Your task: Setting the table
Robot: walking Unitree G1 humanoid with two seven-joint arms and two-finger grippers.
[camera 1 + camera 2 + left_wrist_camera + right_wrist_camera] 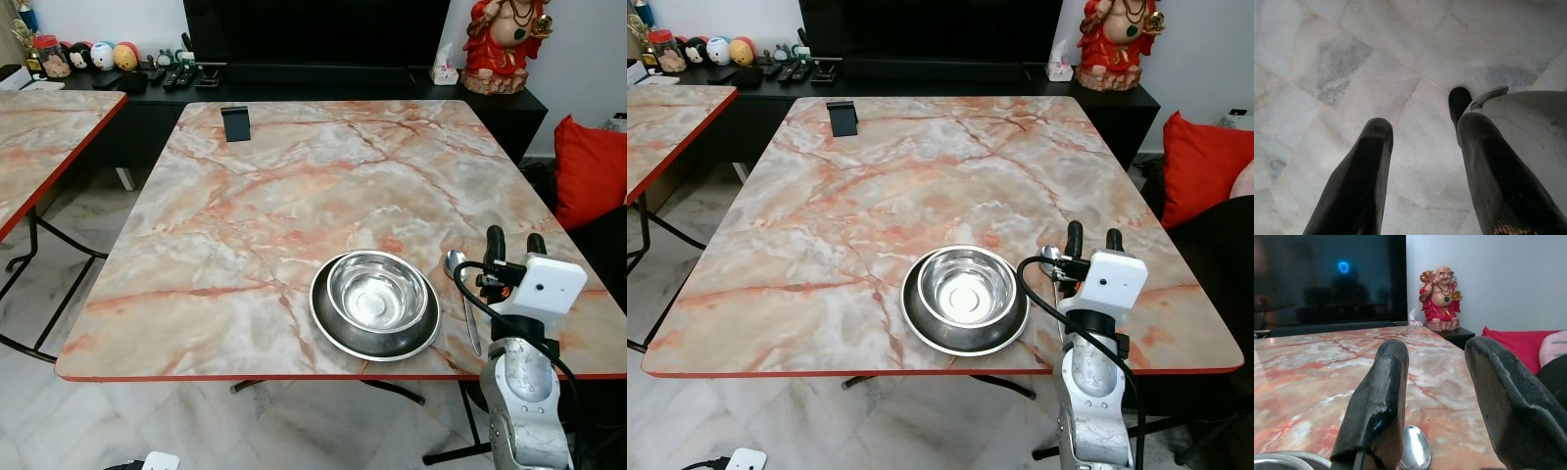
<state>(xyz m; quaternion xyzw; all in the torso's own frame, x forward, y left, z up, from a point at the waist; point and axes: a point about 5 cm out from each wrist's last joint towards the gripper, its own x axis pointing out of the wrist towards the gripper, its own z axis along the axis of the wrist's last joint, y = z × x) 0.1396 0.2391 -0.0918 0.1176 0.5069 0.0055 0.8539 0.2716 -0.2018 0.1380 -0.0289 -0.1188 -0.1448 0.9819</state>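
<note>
Table [294, 196]: marble-patterned top with a red edge.

Bowl [377, 294]: steel, sitting inside a dark plate [333, 328] near the front edge, right of centre.

Spoon [460, 284]: steel, lying flat on the table just beside the plate on the robot's right, bowl end pointing away from the robot, handle towards the front edge. Its bowl end shows low between the fingers in the right wrist view.

Right gripper [515, 240]: raised above the table just right of the spoon, fingers spread apart, nothing between them.

Left gripper [1420, 161]: hangs idle over the tiled floor [1352, 63], fingers parted, empty.

Black stand [235, 122]: far end of the table, well apart from the setting.

Step in hand, as judged: picking up the spoon beside the plate. To do it well, lower straight over the handle, close across its narrow width, and avoid nudging the plate.
</note>
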